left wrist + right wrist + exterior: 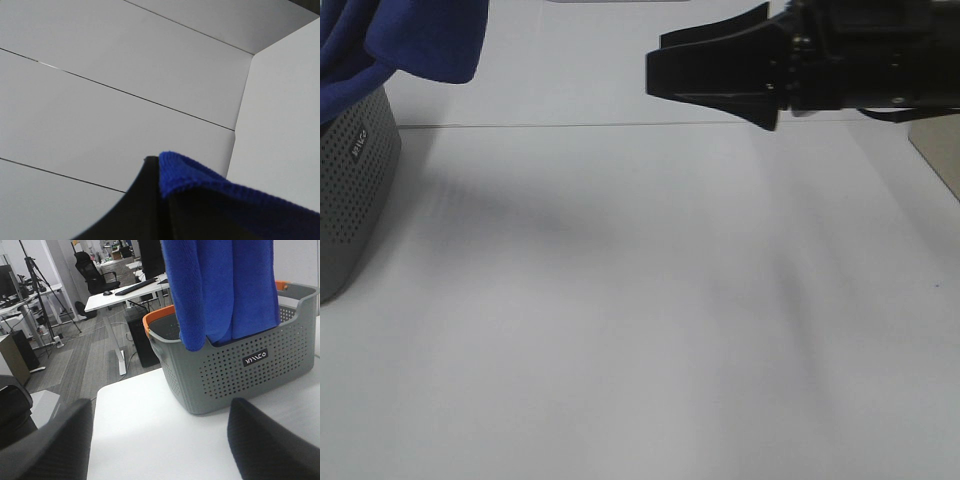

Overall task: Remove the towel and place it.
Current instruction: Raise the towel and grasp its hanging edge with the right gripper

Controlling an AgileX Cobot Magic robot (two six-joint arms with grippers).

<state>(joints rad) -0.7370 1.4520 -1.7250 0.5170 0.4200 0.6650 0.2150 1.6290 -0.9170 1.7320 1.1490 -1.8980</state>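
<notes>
The towel (pixel 220 290) hangs in long folds above the grey basket (pixel 240 365), pinched at its upper edge by the left gripper (pixel 162 200), which is closed on a thin ridge of blue pile. The cloth's lower end dips below the basket's rim, so the towel is lifted but not out. How much of it lies inside is hidden by the wall, and I cannot tell whether it touches the bottom.

The right gripper (pixel 658 62) hovers over the bare surface (pixel 640 330), well apart from the towel, its jaws spread wide and holding nothing.

The main risk is a sideways move made too soon. With the tail of the cloth inside, it could catch on the rim or an orange handle and drag or tip the light basket. More height first would avoid that.

The second risk is the hold itself. Only a narrow edge appears to sit between the jaws, and plush fabric under its own hanging weight can creep out, dropping the towel back in.

Lastly, a cloth this large may bunch up when lowered rather than lie flat.
</notes>
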